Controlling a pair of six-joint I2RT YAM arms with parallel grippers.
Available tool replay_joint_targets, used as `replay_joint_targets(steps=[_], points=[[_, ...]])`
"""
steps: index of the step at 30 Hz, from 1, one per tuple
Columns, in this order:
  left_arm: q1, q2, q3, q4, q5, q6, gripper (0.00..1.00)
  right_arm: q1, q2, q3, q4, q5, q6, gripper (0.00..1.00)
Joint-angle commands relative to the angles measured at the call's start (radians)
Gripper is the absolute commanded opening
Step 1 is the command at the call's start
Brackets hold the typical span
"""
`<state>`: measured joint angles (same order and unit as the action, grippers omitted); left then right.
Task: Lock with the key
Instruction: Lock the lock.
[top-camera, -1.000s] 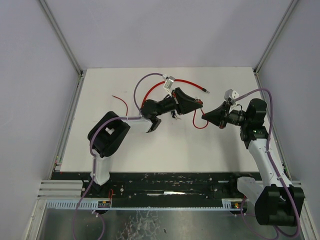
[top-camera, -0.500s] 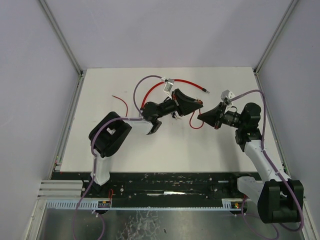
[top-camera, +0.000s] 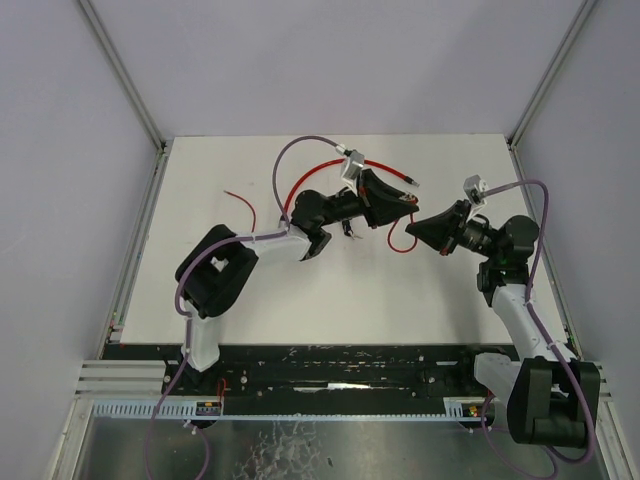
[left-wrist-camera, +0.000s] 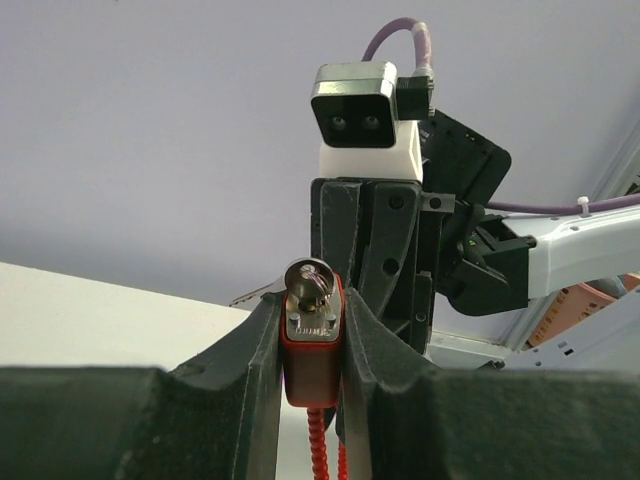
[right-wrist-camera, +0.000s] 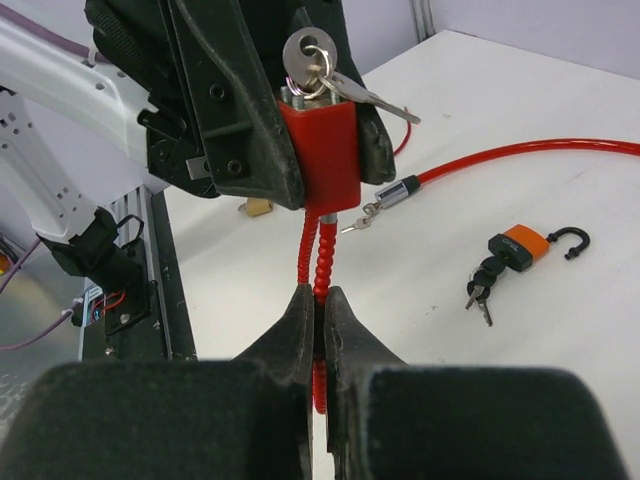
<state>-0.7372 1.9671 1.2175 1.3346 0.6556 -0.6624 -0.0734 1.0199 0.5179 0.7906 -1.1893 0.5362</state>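
Observation:
A red padlock (left-wrist-camera: 313, 350) with a silver key (left-wrist-camera: 310, 285) in its cylinder is held above the table, my left gripper (left-wrist-camera: 313, 345) shut on its body from both sides. In the right wrist view the red padlock (right-wrist-camera: 320, 150) hangs among the left fingers, with the key ring (right-wrist-camera: 305, 55) and a spare key on top. Its ribbed red cable (right-wrist-camera: 322, 255) runs down into my right gripper (right-wrist-camera: 320, 300), which is shut on the cable. From above, the left gripper (top-camera: 398, 206) and the right gripper (top-camera: 411, 228) meet tip to tip over the table's back middle.
An orange padlock (right-wrist-camera: 520, 247) with dark keys lies on the white table (right-wrist-camera: 480, 380). A brass padlock (right-wrist-camera: 258, 207) lies farther left. The long red cable (top-camera: 325, 170) curves across the back, its metal end (right-wrist-camera: 392, 193) next to small keys. A thin red wire (top-camera: 242, 203) lies at the left.
The left gripper and the lock have drifted slightly to the right. The right forearm swung left, then back out to the right. Both grips look unchanged.

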Motion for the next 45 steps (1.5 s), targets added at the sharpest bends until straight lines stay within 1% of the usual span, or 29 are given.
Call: replay_joint_targets(steps=[1,5,7,9,10,12,13,14,15,17,18,19,23,25,26,27,30,31,32,33,35,36,37,38,40,42,43,44,45], points=[[-0.034,0.067,0.035,-0.099,0.132,-0.001,0.0,0.051,-0.038,0.031,0.23,-0.016,0.05,0.0],[-0.001,0.084,0.032,-0.021,0.136,-0.1,0.0,0.004,-0.06,0.045,0.23,0.01,0.079,0.0],[0.012,0.095,0.028,0.032,0.144,-0.152,0.0,-0.022,-0.067,0.048,0.183,0.052,0.063,0.0],[0.016,0.098,0.042,0.021,0.155,-0.167,0.0,-0.034,-0.065,0.056,0.137,0.054,0.037,0.0],[0.016,0.097,0.048,-0.002,0.164,-0.157,0.0,-0.034,-0.058,0.05,0.179,0.037,0.081,0.0],[0.019,0.085,0.052,-0.074,0.154,-0.115,0.0,-0.034,-0.05,0.021,0.387,-0.007,0.207,0.0],[0.022,0.079,0.049,-0.109,0.15,-0.088,0.0,-0.034,-0.057,0.018,0.427,-0.011,0.222,0.0],[0.022,0.077,0.05,-0.114,0.15,-0.085,0.0,-0.034,-0.068,0.021,0.407,-0.004,0.199,0.0],[0.022,0.083,0.053,-0.094,0.158,-0.106,0.0,-0.034,-0.077,0.031,0.297,0.012,0.137,0.0],[0.02,0.11,0.07,-0.008,0.188,-0.187,0.0,-0.034,-0.076,0.076,0.008,0.065,-0.049,0.0],[0.018,0.123,0.079,0.031,0.201,-0.229,0.0,-0.033,-0.073,0.093,-0.078,0.084,-0.122,0.0],[0.018,0.14,0.09,0.071,0.213,-0.264,0.0,-0.032,-0.067,0.09,-0.066,0.089,-0.127,0.0],[0.004,0.19,0.142,0.132,0.262,-0.35,0.0,-0.032,-0.062,0.041,0.236,0.023,0.047,0.0],[-0.003,0.196,0.155,0.109,0.276,-0.334,0.0,-0.033,-0.063,0.033,0.336,0.0,0.106,0.0],[-0.004,0.197,0.156,0.082,0.277,-0.315,0.0,-0.032,-0.068,0.038,0.331,0.002,0.104,0.0],[-0.004,0.194,0.156,0.057,0.274,-0.294,0.0,-0.035,-0.078,0.047,0.285,0.028,0.081,0.0],[-0.009,0.186,0.155,-0.015,0.268,-0.236,0.0,-0.044,-0.088,0.118,-0.061,0.17,-0.119,0.0],[-0.014,0.181,0.154,-0.043,0.264,-0.208,0.0,-0.045,-0.082,0.117,-0.083,0.189,-0.118,0.0],[-0.02,0.172,0.153,-0.09,0.251,-0.164,0.0,-0.044,-0.073,0.094,-0.017,0.167,-0.066,0.0],[-0.025,0.164,0.152,-0.151,0.225,-0.116,0.0,-0.044,-0.057,0.057,0.144,0.114,0.044,0.0],[-0.029,0.15,0.155,-0.305,0.175,-0.013,0.0,-0.024,-0.031,-0.007,0.567,0.044,0.271,0.0],[-0.026,0.149,0.157,-0.333,0.16,0.006,0.0,-0.018,-0.031,-0.01,0.651,0.025,0.311,0.0],[-0.02,0.151,0.157,-0.332,0.156,-0.002,0.0,-0.017,-0.043,0.0,0.638,0.018,0.302,0.0],[-0.012,0.156,0.158,-0.32,0.156,-0.014,0.0,-0.018,-0.063,0.003,0.553,0.036,0.247,0.0],[-0.004,0.162,0.16,-0.287,0.179,-0.056,0.0,-0.025,-0.093,0.051,0.244,0.103,0.064,0.0],[-0.002,0.157,0.155,-0.25,0.21,-0.082,0.0,-0.045,-0.097,0.132,-0.148,0.242,-0.147,0.0],[-0.001,0.155,0.157,-0.23,0.238,-0.102,0.0,-0.046,-0.096,0.168,-0.284,0.301,-0.248,0.0],[-0.001,0.154,0.159,-0.205,0.266,-0.126,0.0,-0.046,-0.092,0.17,-0.307,0.32,-0.276,0.0],[-0.002,0.157,0.163,-0.17,0.299,-0.161,0.0,-0.046,-0.089,0.153,-0.261,0.305,-0.252,0.0]])
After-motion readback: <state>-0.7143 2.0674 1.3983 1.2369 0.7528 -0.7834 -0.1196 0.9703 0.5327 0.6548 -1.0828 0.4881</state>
